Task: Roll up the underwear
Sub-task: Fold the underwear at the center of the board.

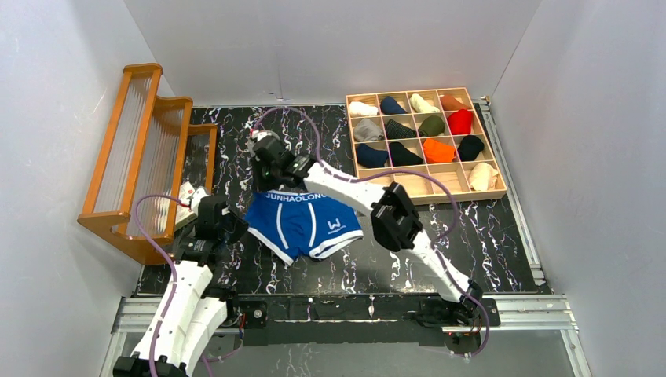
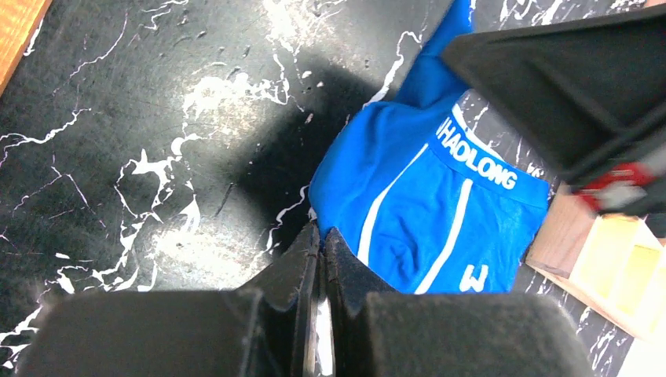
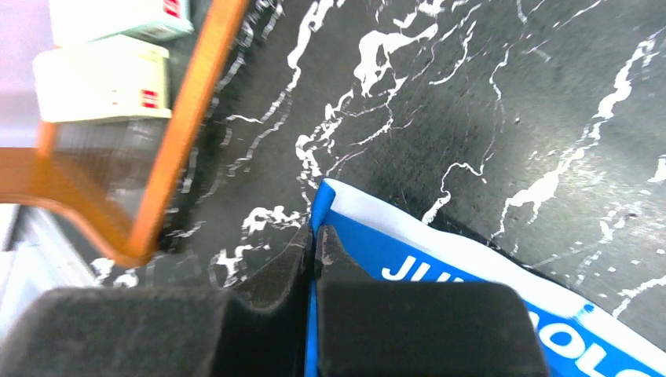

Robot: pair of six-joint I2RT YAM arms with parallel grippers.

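- The left end effector [image 2: 320, 233] is closed, pinching the leg edge of the blue underwear [image 1: 302, 224].
- The right end effector [image 3: 314, 236] is clamped on its lettered waistband corner.
- The underwear is spread between them over the table [image 1: 479, 236].

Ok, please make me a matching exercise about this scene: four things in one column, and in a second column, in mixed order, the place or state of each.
1. left gripper
2. right gripper
3. compartment tray
4. orange rack

a. far right, bundled garments inside
b. shut on the lettered waistband corner of the blue underwear
c. far left of the table
d. shut on the underwear's side edge, below the waistband

Pairs: 1-d, 2-b, 3-a, 4-c.
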